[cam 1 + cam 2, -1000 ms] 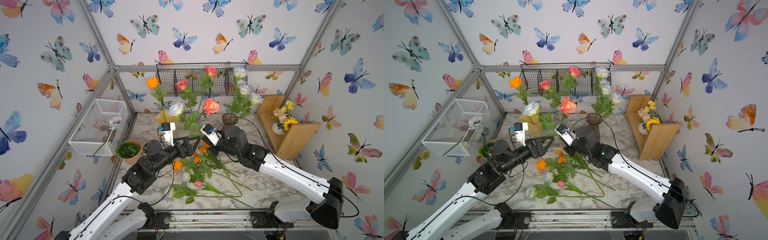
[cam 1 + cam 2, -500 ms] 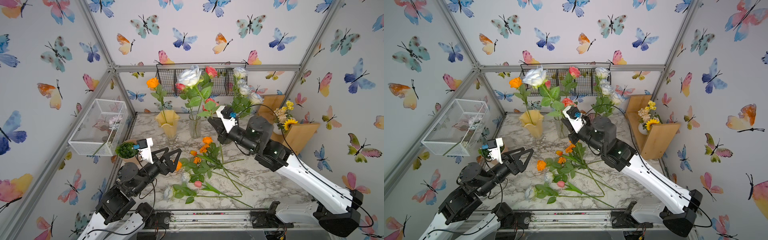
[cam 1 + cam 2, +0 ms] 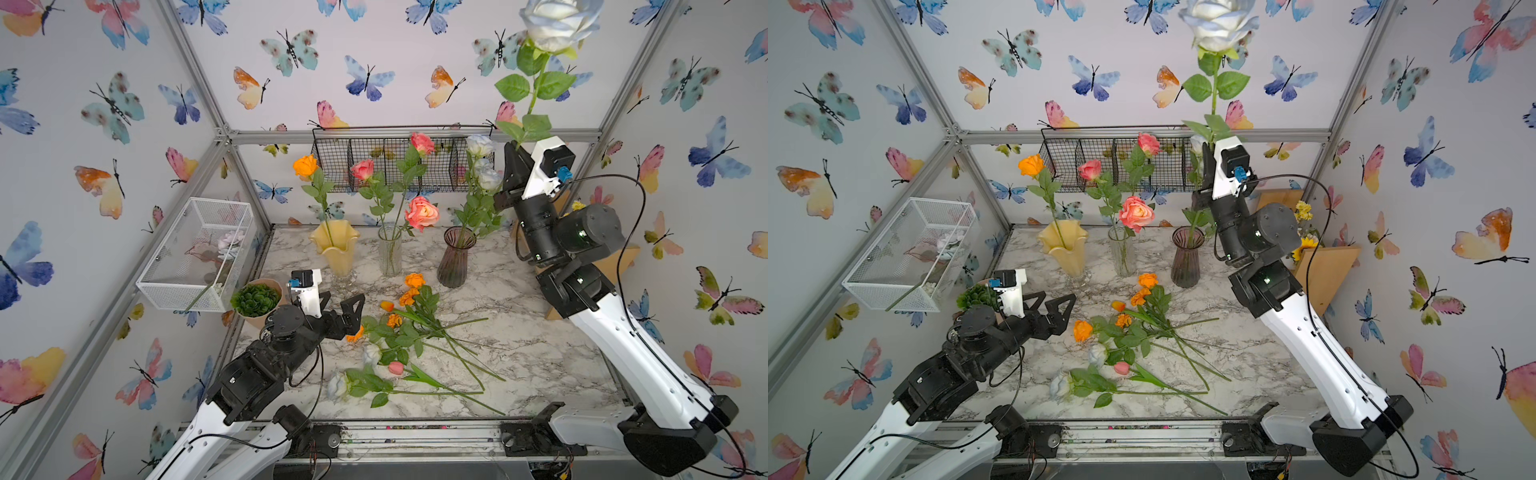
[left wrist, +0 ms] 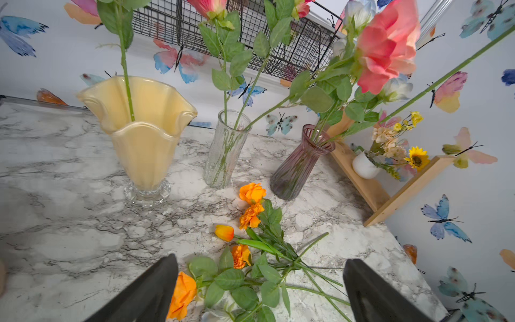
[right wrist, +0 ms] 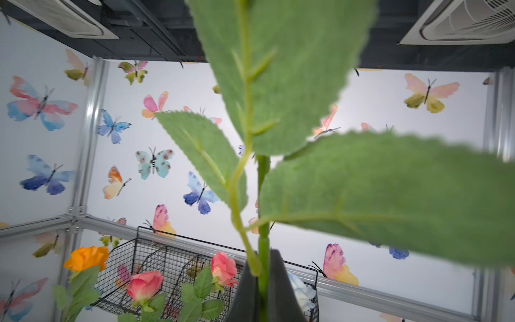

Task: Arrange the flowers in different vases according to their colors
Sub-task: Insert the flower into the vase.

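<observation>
The yellow ruffled vase [image 3: 336,249] holds one orange rose [image 3: 305,165], the clear ribbed cylinder [image 3: 390,253] three pink roses [image 3: 422,212] and the smoky purple vase [image 3: 455,259] white roses [image 3: 480,145]; all three vases stand upright in a row. A blue-tinged white rose [image 3: 557,18] is raised high, bloom up, its stem clamped in the right tool [image 3: 515,150]. Orange blooms [image 3: 414,280], a pink tulip [image 3: 395,367] and loose white roses [image 3: 337,384] lie on the surface [image 3: 519,332], stems crossing.
</observation>
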You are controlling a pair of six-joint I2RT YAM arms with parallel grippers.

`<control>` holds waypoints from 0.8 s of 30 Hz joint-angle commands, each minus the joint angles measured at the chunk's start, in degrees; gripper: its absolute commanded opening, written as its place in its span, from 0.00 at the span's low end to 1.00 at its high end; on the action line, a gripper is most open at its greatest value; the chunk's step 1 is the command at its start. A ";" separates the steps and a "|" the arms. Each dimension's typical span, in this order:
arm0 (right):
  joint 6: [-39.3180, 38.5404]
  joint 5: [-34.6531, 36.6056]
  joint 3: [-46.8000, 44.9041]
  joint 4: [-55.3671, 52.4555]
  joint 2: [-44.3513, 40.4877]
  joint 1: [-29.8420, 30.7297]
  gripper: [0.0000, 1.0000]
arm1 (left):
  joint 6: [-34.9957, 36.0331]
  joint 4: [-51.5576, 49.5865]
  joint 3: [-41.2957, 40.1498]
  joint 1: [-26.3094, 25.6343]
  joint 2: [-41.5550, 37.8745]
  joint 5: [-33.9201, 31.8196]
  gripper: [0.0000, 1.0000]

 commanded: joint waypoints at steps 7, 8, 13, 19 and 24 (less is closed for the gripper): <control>8.07 -1.44 1.10 12.05 9.60 -6.11 0.02 | 7.71 2.48 -5.87 -0.07 -3.73 -5.52 0.99; 8.12 -1.24 0.49 12.82 10.48 -6.31 0.02 | 7.67 2.57 -6.56 -0.07 -3.96 -6.33 0.99; 9.95 -1.92 -3.05 15.48 13.13 -7.21 0.02 | 7.53 2.84 -7.99 -0.07 -3.47 -7.83 0.99; 11.10 -1.66 -9.71 18.38 15.28 -7.21 0.02 | 6.56 0.82 -6.46 -0.07 -1.76 -6.97 0.99; 13.41 -0.97 -15.34 21.66 16.17 -7.17 0.02 | 2.70 -2.37 -4.88 -0.07 -1.98 -5.28 0.99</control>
